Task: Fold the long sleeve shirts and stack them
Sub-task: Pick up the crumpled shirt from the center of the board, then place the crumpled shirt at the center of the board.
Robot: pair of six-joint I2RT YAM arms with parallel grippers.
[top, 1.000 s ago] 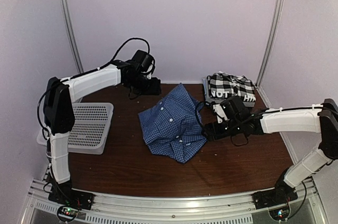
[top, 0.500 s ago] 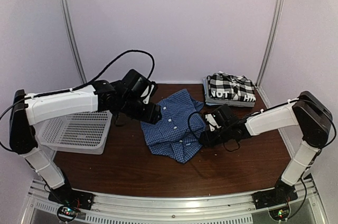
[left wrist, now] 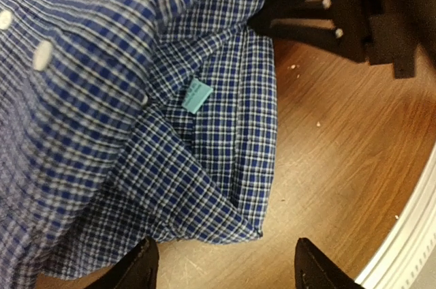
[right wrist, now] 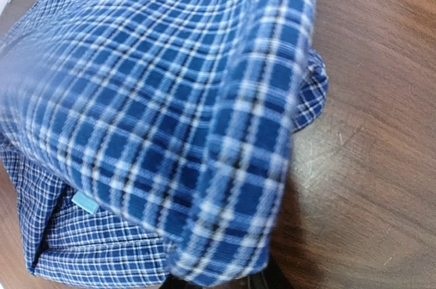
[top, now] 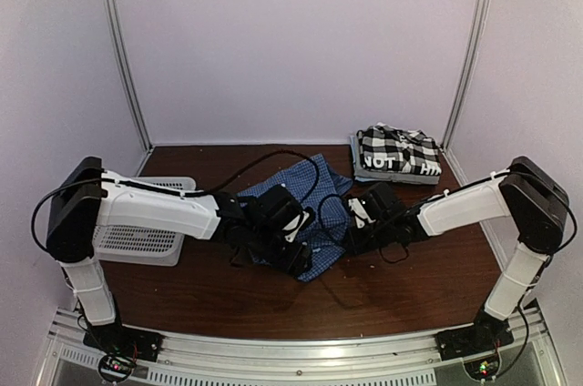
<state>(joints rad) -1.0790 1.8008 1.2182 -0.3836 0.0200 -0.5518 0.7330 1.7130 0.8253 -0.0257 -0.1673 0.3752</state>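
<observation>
The blue fine-checked shirt (top: 339, 195) lies crumpled mid-table. My left gripper (top: 296, 254) reaches across it to its near corner; in the left wrist view the left gripper (left wrist: 228, 272) is open, and the pointed shirt corner (left wrist: 255, 231) lies on the table just ahead of the gap. My right gripper (top: 355, 222) is at the shirt's right edge. In the right wrist view a raised fold of blue cloth (right wrist: 225, 166) comes up out of the right gripper (right wrist: 221, 282), whose jaws it mostly hides. The black-and-white checked shirt (top: 398, 157) lies folded at the back right.
A white mesh basket (top: 127, 242) stands at the left, partly under my left arm. Black cables loop over the blue shirt. Bare brown tabletop (top: 410, 286) shows in front of the shirt. Walls close the back and sides.
My left arm has swung from the back of the table forward and right to the shirt's near corner. My right gripper has closed on the shirt's right edge.
</observation>
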